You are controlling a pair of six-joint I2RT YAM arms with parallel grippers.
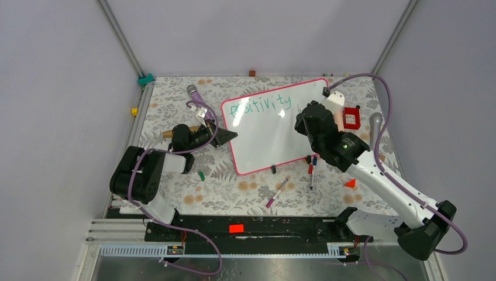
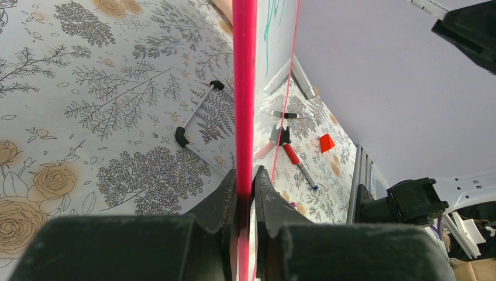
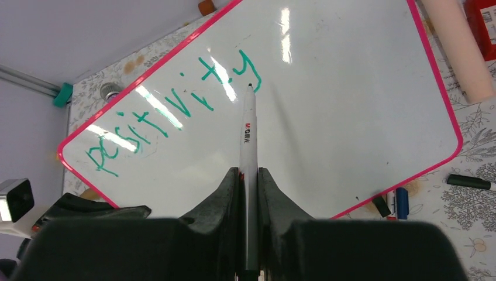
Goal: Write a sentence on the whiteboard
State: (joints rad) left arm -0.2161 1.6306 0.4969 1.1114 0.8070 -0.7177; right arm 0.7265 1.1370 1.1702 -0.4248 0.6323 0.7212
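**Both hands closed: one on the board, one on a pen**

The whiteboard (image 1: 269, 126) stands at a slant in the middle of the table (image 1: 175, 105), turned at an angle, with its top edge toward the far wall. The left hand (image 2: 245, 175) is clenched on the pink frame at the left edge of the whiteboard; the frame passes straight between its two fingers. The right hand (image 3: 250, 175) is over the right part of the whiteboard and is clenched around a white pen (image 3: 248, 134), which points forward to the writing. On the whiteboard stands the green word "positivity" (image 3: 175, 111). The tip of the pen is just beside the tail of the last letter; I cannot tell if it touches the surface.

On the table near the lower edge of the whiteboard lie several markers (image 1: 312, 170), and one more marker (image 1: 277, 192) lies apart, closer to the arms. A red block (image 1: 351, 117) is just beside the right side of the whiteboard.
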